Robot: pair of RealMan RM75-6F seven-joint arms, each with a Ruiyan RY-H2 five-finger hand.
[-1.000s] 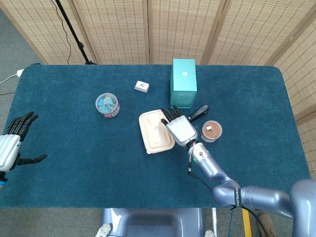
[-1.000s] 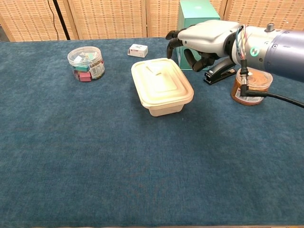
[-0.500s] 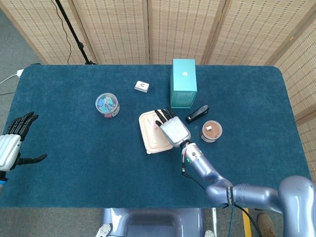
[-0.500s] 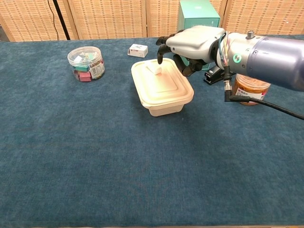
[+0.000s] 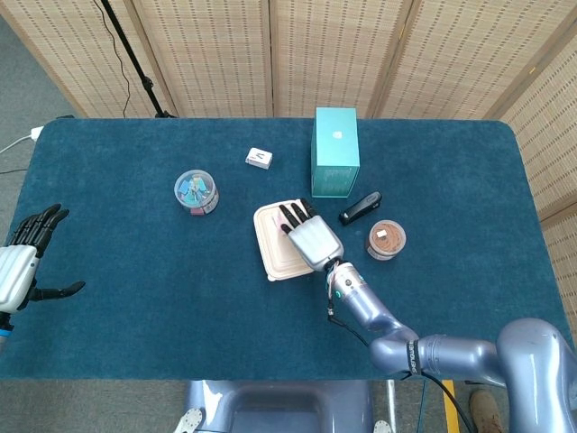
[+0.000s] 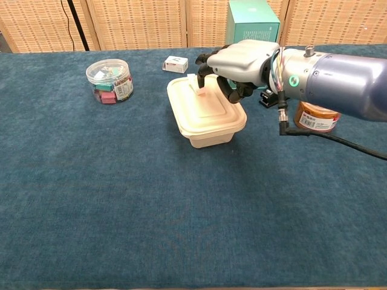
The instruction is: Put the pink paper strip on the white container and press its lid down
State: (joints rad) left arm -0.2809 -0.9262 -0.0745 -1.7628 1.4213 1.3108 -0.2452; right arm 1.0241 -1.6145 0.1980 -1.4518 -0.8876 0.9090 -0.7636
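One white container (image 6: pixel 205 118), lid on, a pale strip (image 6: pixel 198 92) lying on it. Right hand (image 6: pixel 239 60) over the lid, fingers curled, holding nothing visible. Left hand (image 5: pixel 22 262) spread, empty, at the bench's left edge.

A staged lab or test room is suggested. The desk (image 5: pixel 135 271) is covered in plain dark-blue cloth and closed off behind by folding woven screens (image 5: pixel 207 54). A black stand (image 5: pixel 135 63) with a cable is seen at the back left, on grey floor (image 5: pixel 18 90).
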